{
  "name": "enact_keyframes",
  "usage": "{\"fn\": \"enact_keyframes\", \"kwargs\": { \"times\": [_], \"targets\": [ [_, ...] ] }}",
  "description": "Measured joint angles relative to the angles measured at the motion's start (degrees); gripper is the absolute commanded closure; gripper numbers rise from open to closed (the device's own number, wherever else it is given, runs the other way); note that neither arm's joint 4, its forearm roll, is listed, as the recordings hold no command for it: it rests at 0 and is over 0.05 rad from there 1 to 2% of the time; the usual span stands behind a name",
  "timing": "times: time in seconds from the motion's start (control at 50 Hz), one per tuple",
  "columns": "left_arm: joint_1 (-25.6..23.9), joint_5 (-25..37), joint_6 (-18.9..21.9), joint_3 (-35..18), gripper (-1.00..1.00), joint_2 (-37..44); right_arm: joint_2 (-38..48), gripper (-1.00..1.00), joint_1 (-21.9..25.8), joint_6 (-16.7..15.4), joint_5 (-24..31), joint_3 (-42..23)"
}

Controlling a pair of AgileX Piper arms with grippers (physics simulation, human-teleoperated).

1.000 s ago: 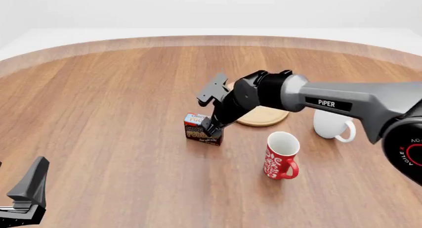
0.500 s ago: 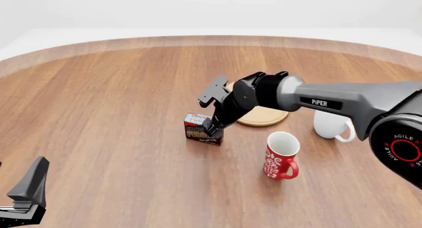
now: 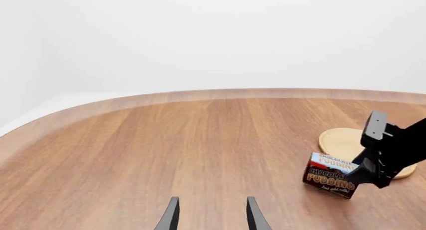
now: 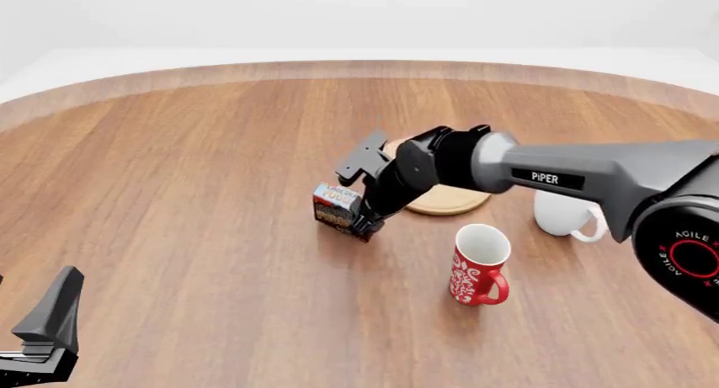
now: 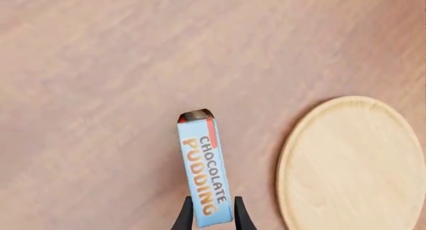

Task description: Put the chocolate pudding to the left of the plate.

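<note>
The chocolate pudding [image 4: 333,204] is a small brown carton with a light blue top. It is tilted and held just above the table, left of the round tan plate [image 4: 455,201]. My right gripper [image 4: 359,222] is shut on the carton's near end. In the right wrist view the fingers [image 5: 183,218] pinch the blue top of the pudding [image 5: 201,165], with the plate [image 5: 356,165] beside it. The left wrist view shows the pudding [image 3: 329,175] and the plate [image 3: 342,141] at a distance. My left gripper [image 3: 211,217] is open and empty, low at the table's near left [image 4: 45,337].
A red patterned mug [image 4: 480,264] stands in front of the plate, to the right of the pudding. A white mug [image 4: 565,211] stands to the right of the plate. My right arm [image 4: 561,173] reaches over the plate's front part.
The pudding stood flat on the table; now my right gripper has lifted it a little and it is tilted. The left arm has not moved.
</note>
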Motion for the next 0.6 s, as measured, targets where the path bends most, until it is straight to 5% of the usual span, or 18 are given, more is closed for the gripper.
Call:
{"fn": "enact_keyframes", "kwargs": {
  "times": [0.6],
  "targets": [
    [0.00,0.00,0.00,0.00,-1.00,0.00,-12.37,1.00,3.41,4.26,-0.47,7.09]
  ]
}}
